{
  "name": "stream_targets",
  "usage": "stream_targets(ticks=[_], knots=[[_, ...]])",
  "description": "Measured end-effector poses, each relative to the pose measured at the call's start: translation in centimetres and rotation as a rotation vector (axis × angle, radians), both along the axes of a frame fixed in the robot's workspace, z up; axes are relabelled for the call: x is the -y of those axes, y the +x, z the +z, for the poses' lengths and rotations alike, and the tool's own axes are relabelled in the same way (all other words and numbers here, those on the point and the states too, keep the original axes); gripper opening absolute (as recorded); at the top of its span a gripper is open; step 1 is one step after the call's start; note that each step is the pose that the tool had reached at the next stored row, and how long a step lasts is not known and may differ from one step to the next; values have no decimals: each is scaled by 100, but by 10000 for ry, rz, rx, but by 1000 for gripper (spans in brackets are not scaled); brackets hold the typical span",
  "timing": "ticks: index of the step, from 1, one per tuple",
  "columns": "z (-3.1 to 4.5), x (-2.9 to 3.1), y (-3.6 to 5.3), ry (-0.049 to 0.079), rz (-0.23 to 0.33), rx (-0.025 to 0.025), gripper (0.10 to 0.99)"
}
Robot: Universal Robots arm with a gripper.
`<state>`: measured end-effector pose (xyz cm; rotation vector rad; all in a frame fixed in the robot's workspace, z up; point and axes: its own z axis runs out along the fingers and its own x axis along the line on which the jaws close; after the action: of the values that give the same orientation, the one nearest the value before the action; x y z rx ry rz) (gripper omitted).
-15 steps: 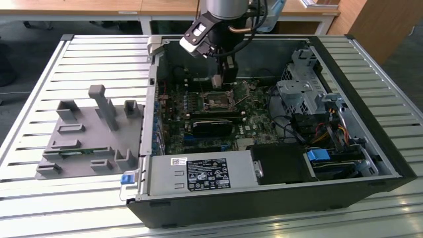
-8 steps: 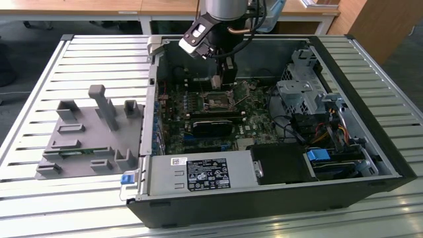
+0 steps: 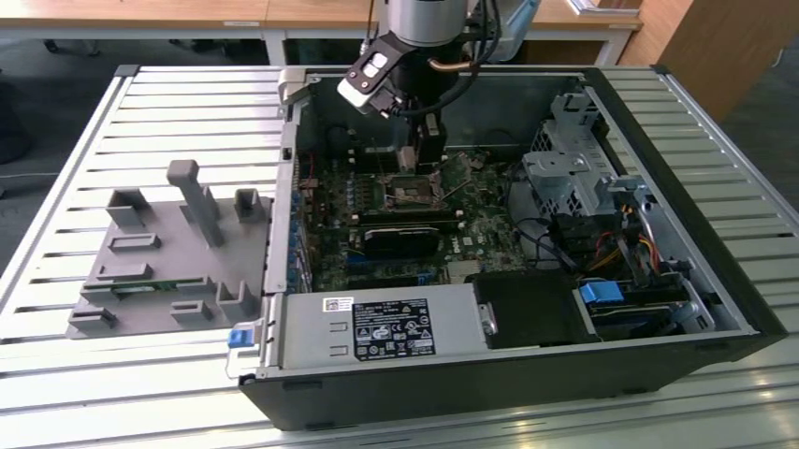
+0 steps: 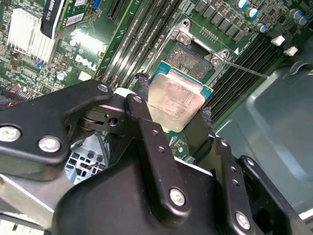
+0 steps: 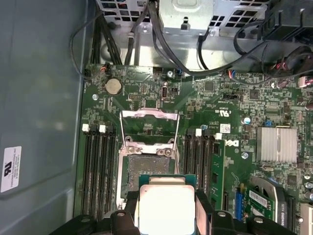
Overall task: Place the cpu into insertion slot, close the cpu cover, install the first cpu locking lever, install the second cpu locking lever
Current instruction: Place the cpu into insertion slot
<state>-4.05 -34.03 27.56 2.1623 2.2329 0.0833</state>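
Fingers [image 4: 143, 93] wide, pinching the cpu [image 4: 176, 100] by two opposite edges, metal top up, so its underside is free for seating. Gripper [image 3: 426, 161] hangs just above the insertion slot [image 5: 149, 169]; chip not yet in it. The cpu cover [image 5: 149, 128] stands swung open beyond the slot, giving clear access. Motherboard [image 5: 234, 122] lies flat inside the open computer case [image 3: 500, 383]

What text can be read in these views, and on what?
Little is legible enough to quote.
Power-supply label: print too small.
Case-wall sticker: too small.
Motherboard silkscreen: white "DELL" logo; other marks too small.
Top of the cpu, clamped in the gripper: faint marking, unreadable.
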Motion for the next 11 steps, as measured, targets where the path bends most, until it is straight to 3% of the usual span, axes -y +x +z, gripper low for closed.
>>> stream_targets(ticks=[6, 11], knots=[[-108, -49, 0, -1, 0, -68, 541], [-198, -113, 2, 0, -1, -80, 541]])
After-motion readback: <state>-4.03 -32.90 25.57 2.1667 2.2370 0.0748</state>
